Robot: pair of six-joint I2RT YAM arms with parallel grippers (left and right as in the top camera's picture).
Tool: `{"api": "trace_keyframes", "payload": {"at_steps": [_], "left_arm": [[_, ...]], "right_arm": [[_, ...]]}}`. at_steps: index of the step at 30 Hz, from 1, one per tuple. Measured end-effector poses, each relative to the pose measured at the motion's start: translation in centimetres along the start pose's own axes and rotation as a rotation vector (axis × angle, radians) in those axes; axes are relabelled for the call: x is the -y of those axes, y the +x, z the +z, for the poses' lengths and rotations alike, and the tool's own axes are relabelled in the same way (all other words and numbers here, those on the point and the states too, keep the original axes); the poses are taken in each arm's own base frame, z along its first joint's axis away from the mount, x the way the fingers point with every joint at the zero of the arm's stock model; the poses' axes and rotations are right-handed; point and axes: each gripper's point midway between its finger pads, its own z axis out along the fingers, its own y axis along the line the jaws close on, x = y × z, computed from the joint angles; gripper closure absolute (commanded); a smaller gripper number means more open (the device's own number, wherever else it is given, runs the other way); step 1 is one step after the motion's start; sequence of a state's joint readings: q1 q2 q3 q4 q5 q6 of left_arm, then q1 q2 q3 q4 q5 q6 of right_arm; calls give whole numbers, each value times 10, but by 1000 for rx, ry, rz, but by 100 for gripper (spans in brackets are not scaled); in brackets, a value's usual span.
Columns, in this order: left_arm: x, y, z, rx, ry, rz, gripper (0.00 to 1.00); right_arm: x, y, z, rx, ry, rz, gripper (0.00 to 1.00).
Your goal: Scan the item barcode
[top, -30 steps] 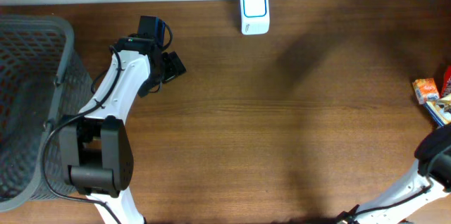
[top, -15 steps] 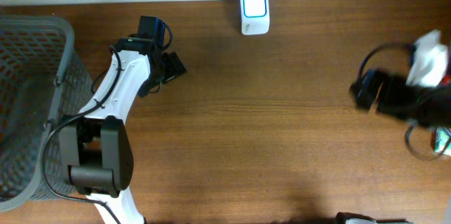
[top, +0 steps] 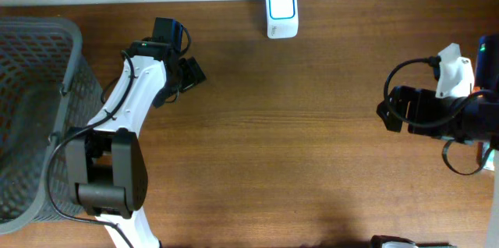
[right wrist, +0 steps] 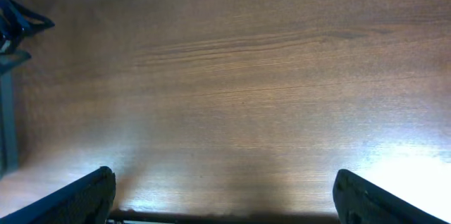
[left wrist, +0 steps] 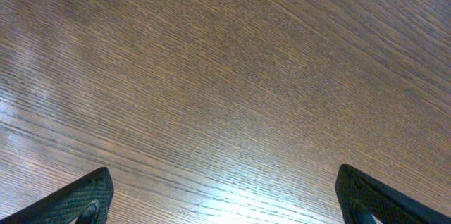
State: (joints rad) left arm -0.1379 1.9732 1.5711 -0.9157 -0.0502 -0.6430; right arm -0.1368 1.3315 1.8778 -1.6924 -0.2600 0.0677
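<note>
As only wood is seen between the fingers in both wrist views, the left gripper (top: 189, 72) and the right gripper (top: 387, 112) are shown wide open, with nothing held. The barcode scanner (top: 281, 12) is placed at the far edge of the desk (top: 312, 162), well apart from both. A mesh basket (top: 31, 123) is set at the left edge.

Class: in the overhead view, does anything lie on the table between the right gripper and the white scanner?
Nothing visible does. Only bare table lies between the right gripper and the white scanner; the left gripper sits well off to the side.
</note>
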Motion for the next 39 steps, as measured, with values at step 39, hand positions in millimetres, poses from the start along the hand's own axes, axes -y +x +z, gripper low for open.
{"api": "trace_keyframes", "payload": {"at_steps": [39], "left_arm": [[-1,0,0,1,-3,0,1]], "right_arm": [[20,49,119,1196,-71,-344,2]]}}
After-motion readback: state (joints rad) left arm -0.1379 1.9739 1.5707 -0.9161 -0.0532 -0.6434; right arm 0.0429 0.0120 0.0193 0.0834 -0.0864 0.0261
